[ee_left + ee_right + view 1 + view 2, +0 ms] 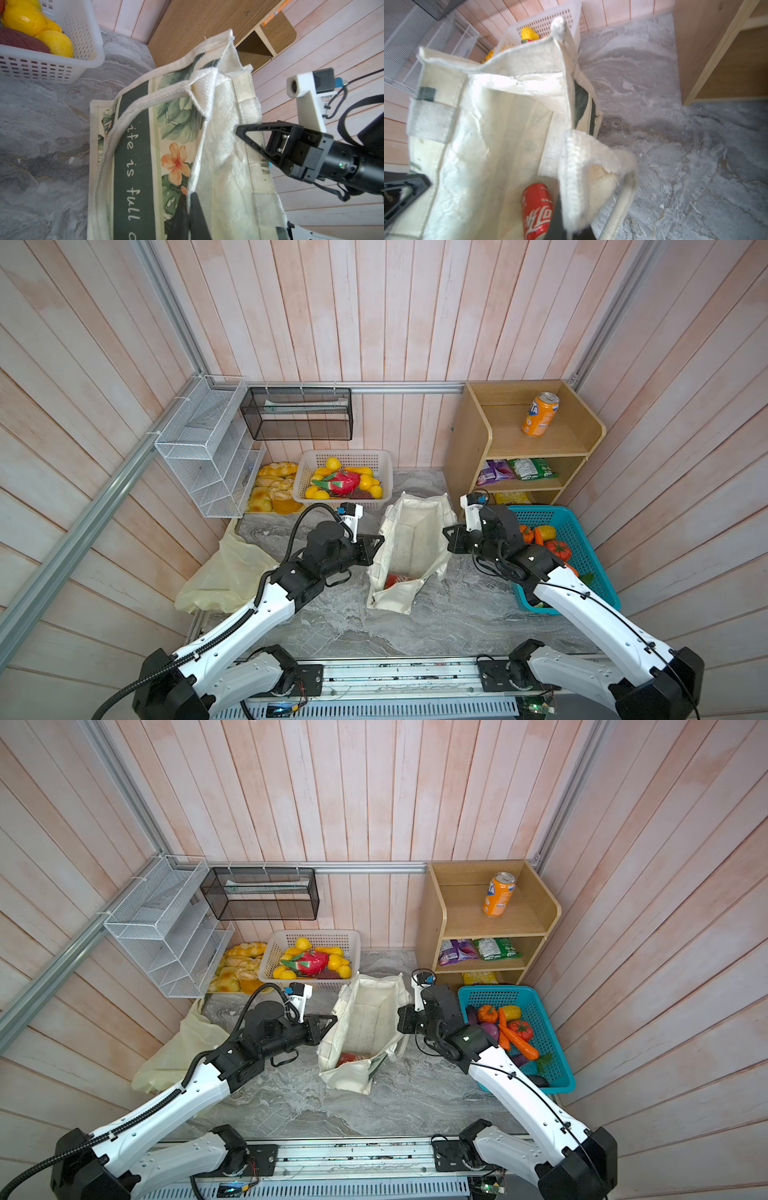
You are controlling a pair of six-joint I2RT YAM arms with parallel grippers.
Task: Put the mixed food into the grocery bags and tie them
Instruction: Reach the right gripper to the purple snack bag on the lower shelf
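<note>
pinching canvas tote [135,145] rim tight with left hand [189,205], clamping opposite rim with right hand [241,131], red cola can [537,209] just chilling inside tote

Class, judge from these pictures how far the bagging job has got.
Done: a red cola can lies in the canvas tote. In hand: the left pincer and right pincer are shut on opposite rims of the tote, holding its mouth open. Left: the purple snack packet sits on the wooden shelf, the pale-yellow plastic bag lies slumped, and neither bag looks tied.
</note>
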